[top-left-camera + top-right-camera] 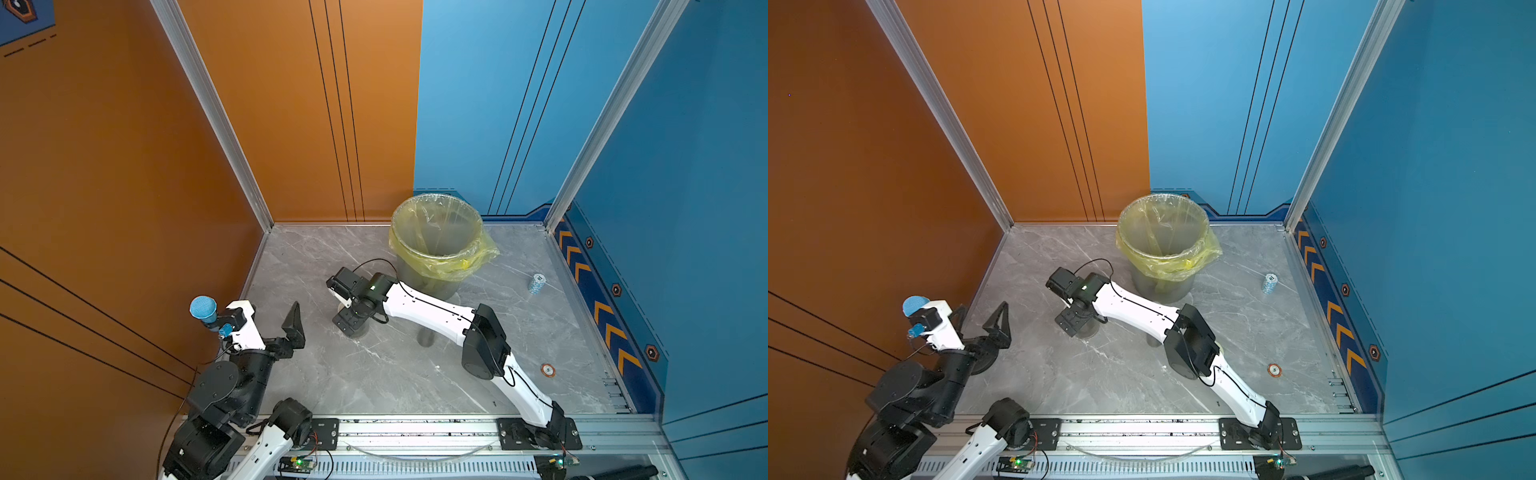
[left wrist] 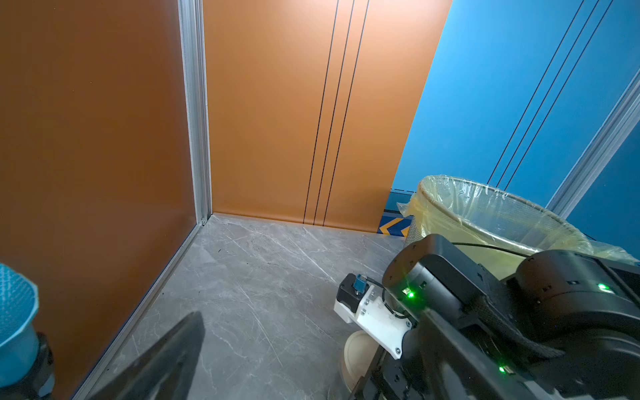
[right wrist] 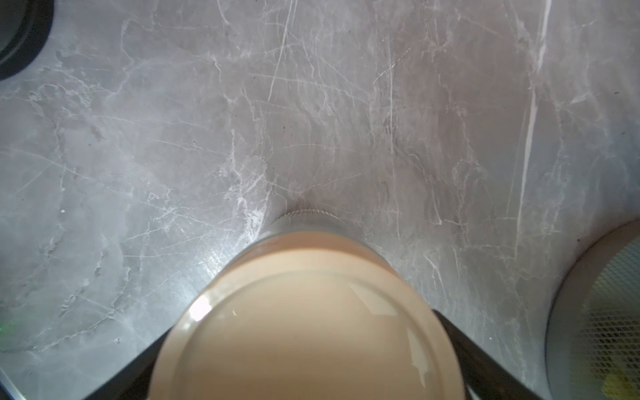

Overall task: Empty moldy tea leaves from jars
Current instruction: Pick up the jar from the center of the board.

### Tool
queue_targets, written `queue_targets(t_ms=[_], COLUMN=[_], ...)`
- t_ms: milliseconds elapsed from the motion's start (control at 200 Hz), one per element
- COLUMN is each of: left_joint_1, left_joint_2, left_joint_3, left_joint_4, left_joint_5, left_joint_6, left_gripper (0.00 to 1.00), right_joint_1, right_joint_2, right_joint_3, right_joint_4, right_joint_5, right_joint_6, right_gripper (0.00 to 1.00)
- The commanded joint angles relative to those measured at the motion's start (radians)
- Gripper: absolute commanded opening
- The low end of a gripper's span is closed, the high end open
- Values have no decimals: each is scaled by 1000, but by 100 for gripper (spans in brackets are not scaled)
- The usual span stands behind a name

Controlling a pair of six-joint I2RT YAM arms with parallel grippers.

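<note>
Jar (image 1: 362,331) (wide 1) stands centre of counter (image 1: 374,374) in both top views, near-left of bin (image 1: 419,282), under right arm (image 1: 424,307); left fingers (image 1: 294,324) spread wide, empty. Left wrist: beige lid (image 2: 356,349) peeks below arm. Right wrist: right fingers (image 3: 128,377) straddle lid, contact unclear, tea leaves unseen. Centre, squeeze evenly, lift w/o tilting.

Item count:

- Arms: two, a left arm (image 1: 232,386) and a right arm (image 1: 428,308).
- End effectors: two, one per arm, the left end effector (image 1: 980,320) and the right end effector (image 1: 351,323).
- Jars: two in view, one wide beige-lidded jar (image 3: 304,329) and one narrow jar (image 1: 426,337) partly hidden under the right arm.
- Bin: one grey bin (image 1: 432,284), lined with one yellow bag (image 1: 484,249).
- Chips: one blue-and-white chip stack (image 1: 538,284), its chip count unreadable, and one single orange-and-white disc (image 1: 547,370).
- Surface: one, grey marbled (image 1: 374,374).
</note>
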Motion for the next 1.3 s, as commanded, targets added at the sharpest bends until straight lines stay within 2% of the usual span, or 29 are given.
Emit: queue_targets(t_ms=[0,175,300,451,701,811,906,1082,1297], left_joint_1=[-5,-5,-5,-4,-6,-6,-5,-5,8], left_joint_2=[-11,-11,-5,17,89,121,172,251,439], left_joint_3=[-13,-17,-18,-19,14,14,12,1,26], left_joint_4=[-9,-10,-12,7,66,106,142,247,458], left_joint_5=[-4,6,16,65,287,448,588,778,904], left_joint_6=[20,32,37,61,155,199,230,250,230], left_gripper=[98,98,98,97,97,98,98,98,98], right_joint_1=[-7,-10,-13,-21,-60,-86,-131,-239,-342], right_joint_2=[18,22,10,-44,-226,-337,-420,-553,-669], right_joint_3=[39,41,40,34,53,61,60,60,27], right_joint_4=[-21,-22,-23,-22,-70,-122,-157,-180,-168], right_joint_5=[-10,-29,-48,-65,-157,-212,-288,-434,-542], right_joint_6=[16,19,27,34,21,2,6,28,50], right_gripper=[92,70,47,35,33,32,33,32,31])
